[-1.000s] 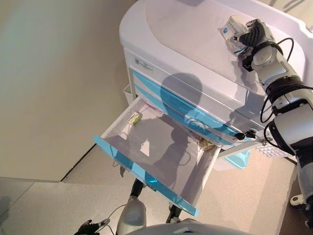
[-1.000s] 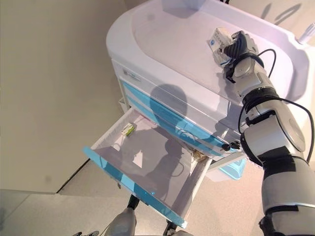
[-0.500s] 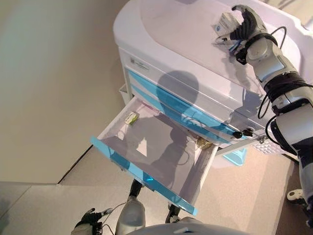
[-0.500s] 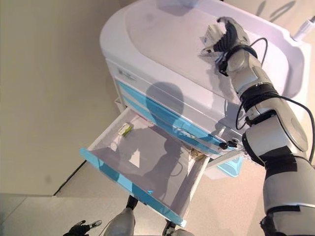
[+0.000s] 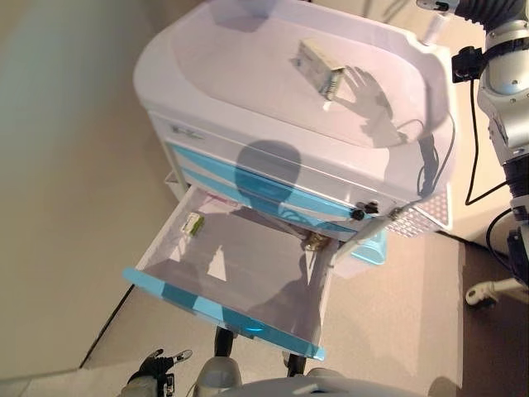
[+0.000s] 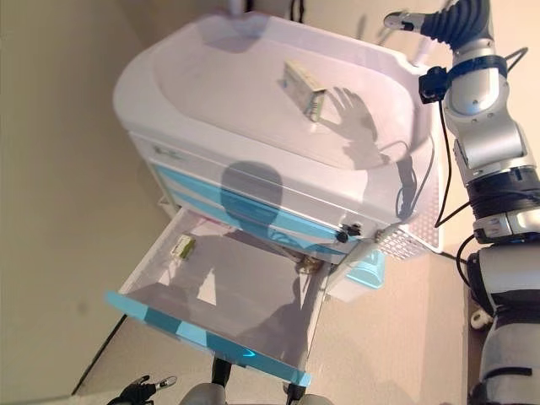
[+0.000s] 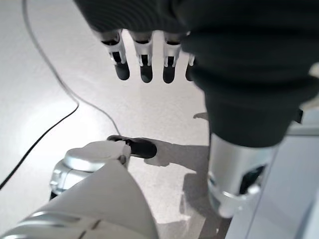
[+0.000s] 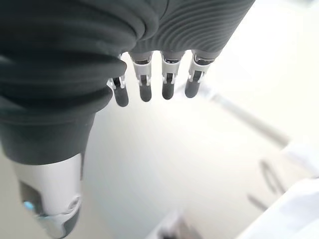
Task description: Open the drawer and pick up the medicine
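A white medicine box [image 5: 318, 68] with blue print lies on the top of the white cart [image 5: 240, 66], free of any hand; it also shows in the right eye view [image 6: 305, 89]. My right hand [image 6: 426, 21] is raised above the cart's far right corner, well clear of the box, its fingers [image 8: 144, 89] straight and empty. The bottom drawer [image 5: 240, 277] with a blue front stands pulled out. A small green-yellow box [image 5: 193, 223] lies at its back left. My left hand [image 5: 153, 368] hangs low by the floor, fingers [image 7: 144, 69] straight and empty.
A small golden object [image 5: 314, 241] lies at the drawer's back right corner. Two shut blue drawers [image 5: 248, 178] sit above the open one. A light blue bin [image 5: 374, 246] hangs on the cart's right side. A beige wall [image 5: 58, 165] is to the left.
My right hand has let go of the medicine box on the cart top and lifted up and to the right. The camera has shifted, so the whole cart shows lower and more to the left.
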`<state>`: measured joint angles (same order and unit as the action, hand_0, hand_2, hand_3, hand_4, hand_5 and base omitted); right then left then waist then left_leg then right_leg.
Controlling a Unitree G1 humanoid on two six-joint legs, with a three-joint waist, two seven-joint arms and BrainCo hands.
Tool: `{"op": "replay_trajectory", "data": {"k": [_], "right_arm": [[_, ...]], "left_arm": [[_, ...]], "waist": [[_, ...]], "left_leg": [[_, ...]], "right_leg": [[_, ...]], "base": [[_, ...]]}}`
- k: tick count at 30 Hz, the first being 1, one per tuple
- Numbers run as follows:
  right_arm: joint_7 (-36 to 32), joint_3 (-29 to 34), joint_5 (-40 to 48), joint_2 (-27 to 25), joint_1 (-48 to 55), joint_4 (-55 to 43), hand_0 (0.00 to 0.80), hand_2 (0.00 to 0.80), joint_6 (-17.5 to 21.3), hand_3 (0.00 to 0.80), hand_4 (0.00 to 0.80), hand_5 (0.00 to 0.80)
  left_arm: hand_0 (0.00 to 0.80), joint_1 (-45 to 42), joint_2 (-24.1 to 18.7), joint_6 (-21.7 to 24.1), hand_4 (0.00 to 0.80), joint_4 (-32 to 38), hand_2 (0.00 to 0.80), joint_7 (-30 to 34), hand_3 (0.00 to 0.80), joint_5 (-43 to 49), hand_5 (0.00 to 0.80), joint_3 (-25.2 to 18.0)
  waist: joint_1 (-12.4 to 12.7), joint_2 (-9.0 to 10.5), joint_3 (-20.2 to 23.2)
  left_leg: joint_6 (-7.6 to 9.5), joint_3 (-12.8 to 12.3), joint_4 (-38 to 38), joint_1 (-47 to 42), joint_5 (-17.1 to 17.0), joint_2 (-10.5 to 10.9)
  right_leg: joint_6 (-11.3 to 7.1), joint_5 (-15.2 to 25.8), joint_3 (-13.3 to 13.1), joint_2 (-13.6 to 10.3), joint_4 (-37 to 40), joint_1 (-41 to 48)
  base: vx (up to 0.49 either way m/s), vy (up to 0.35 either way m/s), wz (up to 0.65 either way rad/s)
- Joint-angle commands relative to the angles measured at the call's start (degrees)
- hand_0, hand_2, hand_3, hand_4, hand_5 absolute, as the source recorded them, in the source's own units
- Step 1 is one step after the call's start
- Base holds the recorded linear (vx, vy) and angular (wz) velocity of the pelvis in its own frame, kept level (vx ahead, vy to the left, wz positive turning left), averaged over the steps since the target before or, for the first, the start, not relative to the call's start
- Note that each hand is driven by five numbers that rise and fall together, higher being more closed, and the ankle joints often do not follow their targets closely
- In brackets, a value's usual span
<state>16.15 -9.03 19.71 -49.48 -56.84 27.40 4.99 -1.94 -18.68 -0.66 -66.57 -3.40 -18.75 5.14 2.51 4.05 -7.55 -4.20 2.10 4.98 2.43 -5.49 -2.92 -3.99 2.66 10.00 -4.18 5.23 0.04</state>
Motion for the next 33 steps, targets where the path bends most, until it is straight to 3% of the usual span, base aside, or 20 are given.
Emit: {"op": "replay_trajectory", "data": {"k": [1, 4, 13, 16, 17, 24, 25, 29, 33], "right_arm": [[3.6, 3.7, 6.4, -0.6, 3.6, -2.0, 0.000, 0.000, 5.8, 0.000, 0.000, 0.000], [3.9, 7.3, 7.5, -0.1, 8.0, -2.3, 0.000, 0.000, 6.0, 0.000, 0.000, 0.000], [2.8, 23.8, 7.3, 11.0, 40.1, -6.6, 0.000, 0.000, 5.9, 0.000, 0.000, 0.000], [2.3, 24.7, 6.6, 11.7, 42.5, -6.9, 0.000, 0.000, 5.4, 0.000, 0.000, 0.000], [0.0, 26.0, 5.8, 14.2, 48.7, -3.4, 0.000, 0.000, 3.7, 0.000, 0.000, 0.000], [-2.2, 25.1, 0.8, 17.5, 55.7, 6.8, 0.000, 0.000, 1.2, 0.000, 0.000, 0.000], [-3.6, 21.5, -3.8, 19.8, 58.7, 14.9, 0.000, 0.000, -0.5, 0.000, 0.000, 0.000], [-5.4, 17.6, -7.9, 21.0, 60.5, 20.3, 0.000, 0.000, -2.1, 0.000, 0.000, 0.000], [-8.5, 10.8, -12.5, 21.3, 59.2, 28.9, 0.000, 0.000, -3.9, 0.000, 0.000, 0.000]], "left_arm": [[0.000, 0.3, -0.2, -0.2, 0.000, -3.8, 0.000, 0.2, 0.000, 3.4, 0.000, -0.4], [0.000, 0.1, 0.1, -0.3, 0.000, -3.8, 0.000, 0.0, 0.000, 4.1, 0.000, -0.3], [0.000, -1.5, 3.6, 0.1, 0.000, -1.1, 0.000, 1.1, 0.000, 5.9, 0.000, -1.8], [0.000, -1.8, 3.6, 0.0, 0.000, -1.0, 0.000, 1.4, 0.000, 5.9, 0.000, -1.8], [0.000, -2.0, 3.9, 0.3, 0.000, 0.0, 0.000, 2.0, 0.000, 5.5, 0.000, -2.3], [0.000, -1.9, 3.6, 0.4, 0.000, 0.1, 0.000, 3.2, 0.000, 7.7, 0.000, -1.1], [0.000, -1.3, 2.5, 0.4, 0.000, 0.0, 0.000, 3.4, 0.000, 10.9, 0.000, 0.2], [0.000, -0.6, 0.8, 0.3, 0.000, 0.3, 0.000, 3.7, 0.000, 14.3, 0.000, 1.9], [0.000, 1.3, -3.2, 0.7, 0.000, 4.8, 0.000, 5.0, 0.000, 18.5, 0.000, 7.3]], "waist": [[-0.2, 0.30, 3.0], [-0.7, -0.17, 3.3], [-4.0, -3.90, 2.0], [-4.2, -4.05, 1.9], [-5.0, -4.63, 0.9], [-6.2, -5.25, 0.7], [-6.9, -5.22, 0.5], [-7.5, -4.93, -0.1], [-7.8, -4.79, -3.6]], "left_leg": [[2.13, -2.1, -1.6, -1.3, 5.3, 3.2], [2.27, -2.9, -1.4, -2.0, 5.6, 3.2], [3.90, -9.3, -3.5, -2.9, 8.2, 3.8], [4.01, -9.6, -3.8, -2.8, 8.4, 3.9], [4.25, -9.8, -4.4, -2.2, 8.6, 4.1], [4.16, -9.2, -3.6, -1.8, 7.9, 4.4], [4.09, -9.0, -2.9, -1.5, 7.3, 4.3], [4.00, -8.5, -2.7, -0.8, 7.0, 4.2], [4.26, -7.7, -4.3, 1.5, 6.9, 4.3]], "right_leg": [[-4.20, -2.3, -0.2, -1.8, -2.5, 0.3], [-4.36, -2.3, -0.8, -2.0, -2.4, 0.6], [-5.64, -0.5, -8.2, -2.7, -2.4, -2.1], [-5.70, -0.5, -8.8, -2.7, -2.7, -2.5], [-5.74, -0.4, -9.8, -3.0, -3.3, -3.4], [-5.85, -0.1, -9.4, -3.2, -3.2, -3.9], [-5.80, 0.1, -9.1, -3.0, -3.2, -4.4], [-5.66, -0.1, -8.6, -3.0, -3.8, -5.0], [-5.12, -1.2, -8.2, -2.9, -8.3, -8.4]], "base": [[0.022, 0.044, -0.25], [0.024, 0.044, -0.31], [-0.026, 0.059, -0.43], [-0.047, 0.027, -0.42], [-0.073, 0.021, -0.23], [-0.046, 0.006, -0.05], [-0.053, -0.007, 0.00], [-0.054, -0.014, 0.03], [-0.154, -0.013, 0.09]]}}
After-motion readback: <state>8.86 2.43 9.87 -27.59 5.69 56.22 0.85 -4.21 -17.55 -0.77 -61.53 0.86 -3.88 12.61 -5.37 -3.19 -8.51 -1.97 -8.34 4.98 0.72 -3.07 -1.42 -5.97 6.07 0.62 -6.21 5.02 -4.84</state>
